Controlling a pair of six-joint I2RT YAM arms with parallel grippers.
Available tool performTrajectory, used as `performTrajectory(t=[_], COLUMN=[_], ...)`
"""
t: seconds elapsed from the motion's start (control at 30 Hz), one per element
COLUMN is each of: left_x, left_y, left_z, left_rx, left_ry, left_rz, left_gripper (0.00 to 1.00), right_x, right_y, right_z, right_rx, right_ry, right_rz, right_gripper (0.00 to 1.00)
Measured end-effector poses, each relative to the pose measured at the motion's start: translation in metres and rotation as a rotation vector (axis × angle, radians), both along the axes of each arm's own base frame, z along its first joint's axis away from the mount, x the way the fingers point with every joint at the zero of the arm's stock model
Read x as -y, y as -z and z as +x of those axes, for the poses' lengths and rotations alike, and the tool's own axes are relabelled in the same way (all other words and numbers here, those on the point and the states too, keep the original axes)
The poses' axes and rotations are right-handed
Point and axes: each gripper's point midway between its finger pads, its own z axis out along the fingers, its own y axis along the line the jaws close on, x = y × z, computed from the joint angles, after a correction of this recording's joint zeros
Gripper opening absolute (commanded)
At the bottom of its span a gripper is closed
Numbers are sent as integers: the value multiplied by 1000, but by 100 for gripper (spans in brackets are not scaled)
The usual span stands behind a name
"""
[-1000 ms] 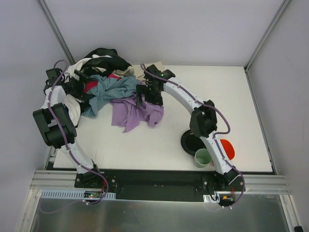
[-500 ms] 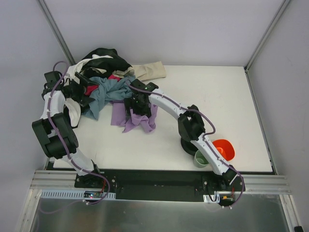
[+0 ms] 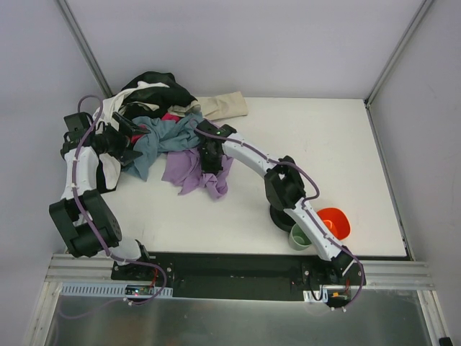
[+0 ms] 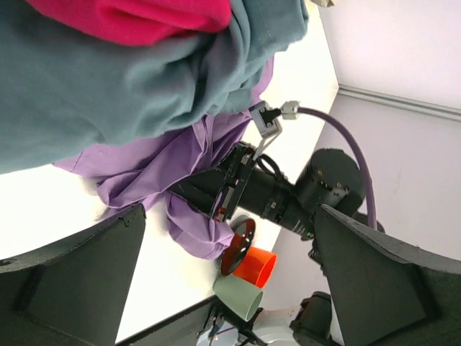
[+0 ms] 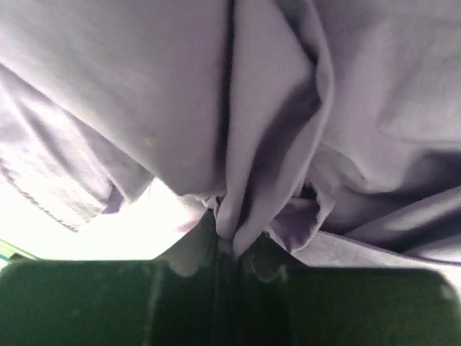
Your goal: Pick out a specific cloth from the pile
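The lavender cloth [image 3: 193, 173] lies crumpled on the white table, at the near right foot of the pile [image 3: 155, 97]. My right gripper [image 3: 209, 158] presses down into its middle. The right wrist view is filled with the cloth [image 5: 238, 108], and a fold of it is pinched where my right gripper [image 5: 230, 249] is shut. My left gripper [image 3: 130, 137] sits at the pile's left side beside the blue-grey cloth [image 3: 162, 135]. In its own view the left gripper [image 4: 230, 288] is open wide and holds nothing, and the lavender cloth [image 4: 144, 169] shows beyond it.
A beige cloth [image 3: 225, 105] trails from the pile's right side. A pink-red garment [image 4: 144, 14] lies over the blue-grey one. A black plate [image 3: 278, 216], a green cup [image 3: 301, 236] and an orange cup [image 3: 336, 222] stand near the right arm's base.
My right gripper moved left and down onto the lavender cloth, then shut on a fold, bunching the cloth. The left arm shifted slightly and stayed open.
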Motion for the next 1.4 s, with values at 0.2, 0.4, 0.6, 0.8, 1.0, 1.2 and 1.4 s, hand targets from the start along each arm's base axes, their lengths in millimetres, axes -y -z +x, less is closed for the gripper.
performTrajectory(t=[0.2,0.4,0.6,0.8,1.0,1.2,1.4], left_x=[4,6,7,8,10,12,18], left_y=[-7,-3,-4,-6,-6,-3,1], left_z=[-11,-14,-16,-16,-18,-21,-23], left_rx=[30,23,30,36,41,39,33], left_ry=[7,11,17,20,31,44,60], left_rz=[21,20,19,23,21,16,12], left_gripper=[99,99,99,99,99,99,99], right_x=[29,71,100,124,153,182,216], right_y=[1,-18,-89,-189,-280,-341,-384], right_z=[9,32,50,63,67,69,73], right_rx=[-36,-11,94,257,419,529,609], right_ry=[46,108,142,174,228,298,385], right_rz=[-19,-48,0,120,252,359,439], right_gripper=[1,0,0,0,1,0,0])
